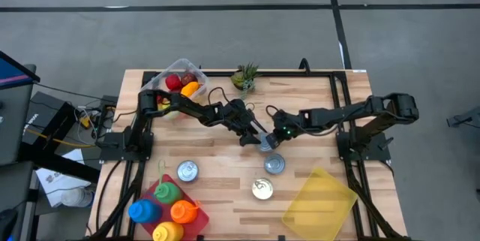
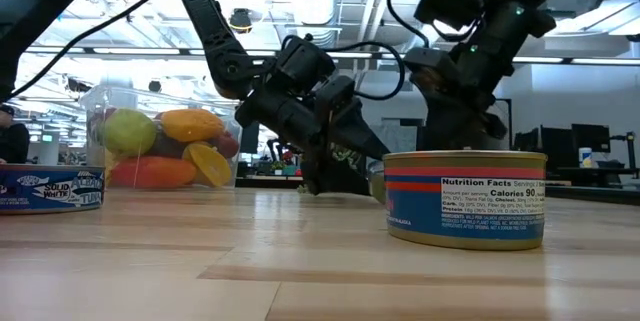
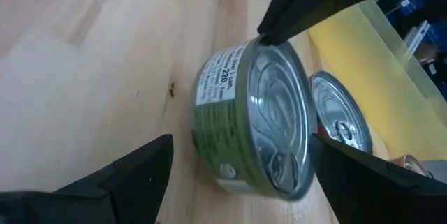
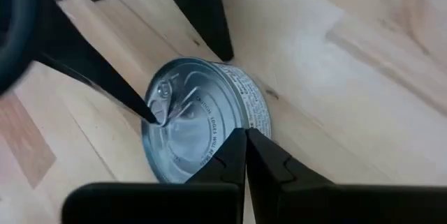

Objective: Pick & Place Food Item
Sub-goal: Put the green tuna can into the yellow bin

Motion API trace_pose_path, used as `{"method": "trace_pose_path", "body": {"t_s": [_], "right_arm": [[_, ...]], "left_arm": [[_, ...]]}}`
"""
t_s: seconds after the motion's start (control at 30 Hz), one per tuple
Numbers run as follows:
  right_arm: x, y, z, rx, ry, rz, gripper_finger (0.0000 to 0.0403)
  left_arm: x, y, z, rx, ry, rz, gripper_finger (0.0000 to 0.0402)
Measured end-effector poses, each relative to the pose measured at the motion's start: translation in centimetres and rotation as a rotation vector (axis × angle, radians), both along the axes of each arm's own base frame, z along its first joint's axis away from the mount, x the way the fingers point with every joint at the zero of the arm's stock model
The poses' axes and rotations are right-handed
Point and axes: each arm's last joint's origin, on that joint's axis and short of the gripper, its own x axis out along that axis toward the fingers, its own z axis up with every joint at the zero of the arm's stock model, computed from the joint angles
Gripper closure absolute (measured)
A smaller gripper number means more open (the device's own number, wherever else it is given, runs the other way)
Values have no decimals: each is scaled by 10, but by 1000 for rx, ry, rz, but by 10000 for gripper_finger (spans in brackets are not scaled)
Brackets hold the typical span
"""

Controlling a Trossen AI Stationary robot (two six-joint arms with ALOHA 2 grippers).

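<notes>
A green-labelled tin can with a silver pull-tab lid stands tilted on the wood near the table's middle. My left gripper reaches in from the table's left, open, with one finger on each side of the can. My right gripper comes in from the table's right, shut, with its tips at the can's rim. In the low view the can is mostly hidden behind my left gripper and a nearer can. My left gripper stands astride the can; whether either finger touches it, I cannot tell. My right gripper touches the can's lid at its rim with the tips of its shut fingers, slanting down from the table's right. The can is tilted on the table.
Three more cans stand nearby. A yellow lid lies at the near right. A clear tub of plastic fruit and a small plant sit at the far edge. A red tray of bottles sits near left.
</notes>
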Motion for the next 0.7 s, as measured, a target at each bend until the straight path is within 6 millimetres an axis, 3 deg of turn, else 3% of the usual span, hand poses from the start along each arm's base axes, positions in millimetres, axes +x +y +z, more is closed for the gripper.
{"method": "trace_pose_path", "body": {"t_s": [0.23,0.37,0.53,0.7], "right_arm": [[4,8,5,-41,-30,30,403],[4,13,6,-38,-37,50,403],[5,14,12,-40,-78,50,403],[5,11,32,-103,-108,53,402]], "left_arm": [[16,-6,-10,-67,-154,-127,98],[27,-9,-10,-79,-163,-147,164],[22,-4,2,-65,-144,-152,276],[15,-6,18,-32,-119,-236,276]]}}
